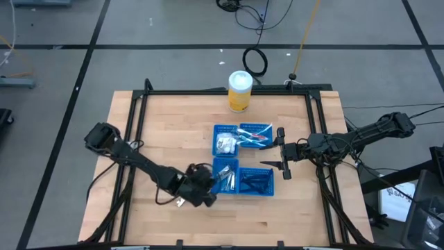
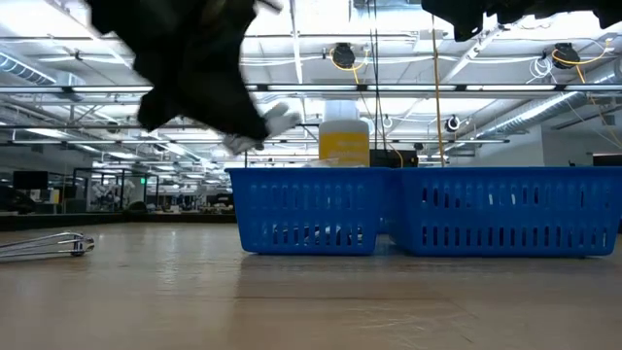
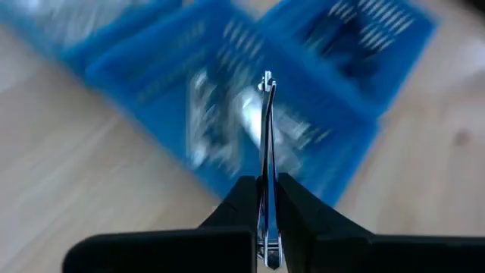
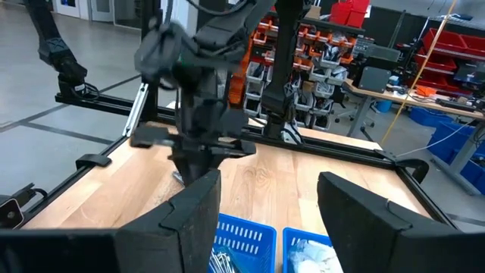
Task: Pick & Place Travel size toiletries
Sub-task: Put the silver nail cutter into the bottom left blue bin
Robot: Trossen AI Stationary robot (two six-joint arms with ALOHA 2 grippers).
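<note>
The left gripper has its jaws clamped on a thin silvery metal piece; seen edge-on past the fingers it is a flat, shiny sliver, its long axis running straight out from the jaws toward the trays; it hangs in the air over the near left tray, which already holds other silvery pieces; in the low view the held piece shows pale at the tip of the dark arm, above the tray rim. Four blue mesh trays sit clustered mid-bench; one holds white packets, one toothbrushes, one dark blue sticks. The right gripper waits just right of the trays, jaws wide apart. A yellow canister stands behind the trays.
</note>
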